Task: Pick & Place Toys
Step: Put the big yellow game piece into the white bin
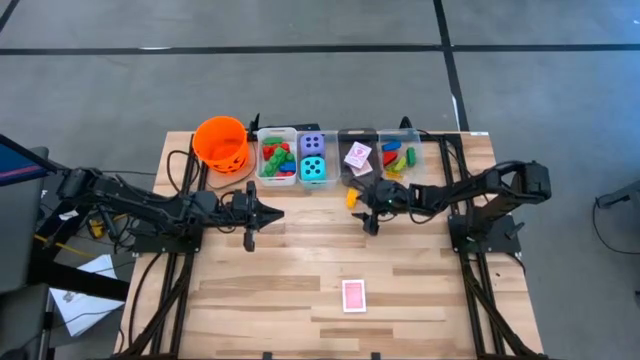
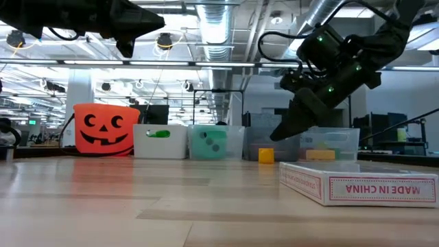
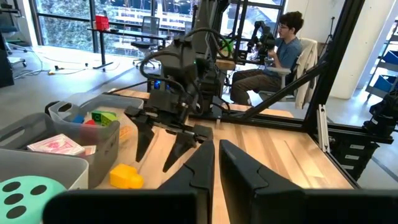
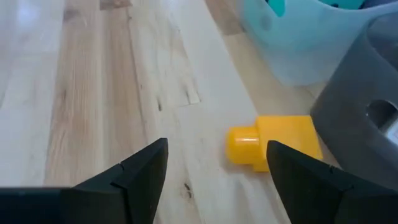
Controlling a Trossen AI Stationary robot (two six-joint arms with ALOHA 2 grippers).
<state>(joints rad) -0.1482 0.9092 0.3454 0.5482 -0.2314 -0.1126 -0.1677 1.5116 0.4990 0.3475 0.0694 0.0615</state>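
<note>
Hovering with fingers spread and empty, the right gripper (image 4: pixel 214 171) faces the yellow brick (image 4: pixel 275 149) on the table (image 4: pixel 93 81). Light, rigid and smooth, it looks best pinched across its flat sides. The left gripper (image 1: pixel 250 236) waits mid-table, fingers nearly closed, empty.

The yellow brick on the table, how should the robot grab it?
The yellow brick lies on its side on the bare wood, its round stud sticking out sideways. Probably best to come straight down with the open right gripper and pinch the square body's flat sides, not the rounded stud.

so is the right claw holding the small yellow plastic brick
No, the right claw is open and empty, with the small yellow plastic brick lying on the wooden table.
</note>
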